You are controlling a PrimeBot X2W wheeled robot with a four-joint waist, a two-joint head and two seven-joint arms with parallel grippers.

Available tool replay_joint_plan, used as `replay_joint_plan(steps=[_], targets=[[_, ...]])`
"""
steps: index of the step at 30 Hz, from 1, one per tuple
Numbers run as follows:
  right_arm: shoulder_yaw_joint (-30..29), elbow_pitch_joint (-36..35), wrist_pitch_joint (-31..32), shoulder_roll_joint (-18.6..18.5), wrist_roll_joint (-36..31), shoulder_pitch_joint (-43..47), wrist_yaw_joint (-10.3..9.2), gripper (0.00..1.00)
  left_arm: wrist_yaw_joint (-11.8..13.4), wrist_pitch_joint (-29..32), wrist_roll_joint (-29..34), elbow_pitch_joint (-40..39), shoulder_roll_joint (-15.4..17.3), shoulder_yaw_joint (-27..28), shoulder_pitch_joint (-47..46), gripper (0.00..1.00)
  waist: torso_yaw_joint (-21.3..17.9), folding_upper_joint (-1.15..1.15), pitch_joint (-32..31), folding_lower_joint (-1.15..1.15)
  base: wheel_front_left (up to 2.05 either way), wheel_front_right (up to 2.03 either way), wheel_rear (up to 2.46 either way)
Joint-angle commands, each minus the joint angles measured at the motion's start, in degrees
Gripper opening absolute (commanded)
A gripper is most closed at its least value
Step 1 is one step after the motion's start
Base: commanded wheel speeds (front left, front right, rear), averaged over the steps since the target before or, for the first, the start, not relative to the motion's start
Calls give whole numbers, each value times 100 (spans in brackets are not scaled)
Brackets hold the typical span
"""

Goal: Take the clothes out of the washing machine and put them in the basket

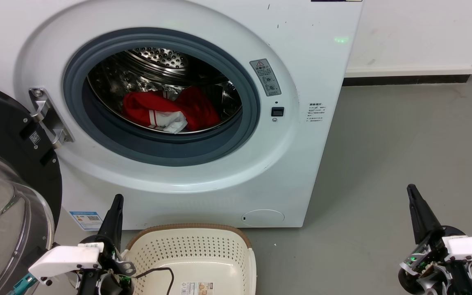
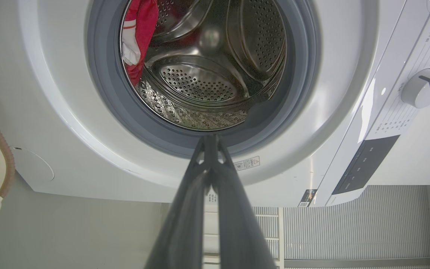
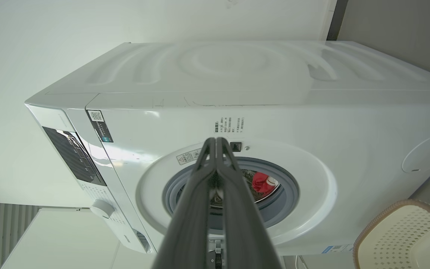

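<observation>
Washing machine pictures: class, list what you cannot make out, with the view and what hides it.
1. Clothes: head view, bunched together in the drum, so their number is unclear.
2. Basket: head view, near end cut off by the bottom edge; its label is too small to read.
3. Door: head view, cut off by the left edge.
4. Drum opening: right wrist view, partly covered by the right gripper.

A smooth grey floor spreads across the right of the frame, meeting a scuffed white wall and its black skirting board at upper right, evenly lit.
</observation>
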Motion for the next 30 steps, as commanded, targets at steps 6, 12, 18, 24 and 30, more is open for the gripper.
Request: replay_joint_plan(steps=[6, 12, 18, 24, 30], targets=[[-2, 7, 6, 16, -31, -75, -2, 0, -12, 10, 0, -2, 16, 11, -43, 0, 0, 0, 0, 0, 0, 0, 0], [-2, 7, 5, 16, -30, -75, -2, 0, -12, 10, 0, -2, 16, 11, -43, 0, 0, 0, 0, 0, 0, 0, 0], [-1, 7, 5, 16, -29, -75, -2, 0, -12, 10, 0, -2, 16, 11, -43, 0, 0, 0, 0, 0, 0, 0, 0], [0, 7, 4, 16, -30, -75, -2, 0, -12, 10, 0, -2, 16, 11, -43, 0, 0, 0, 0, 0, 0, 0, 0], [0, 7, 4, 16, -29, -75, -2, 0, -12, 10, 0, -2, 16, 11, -43, 0, 0, 0, 0, 0, 0, 0, 0]])
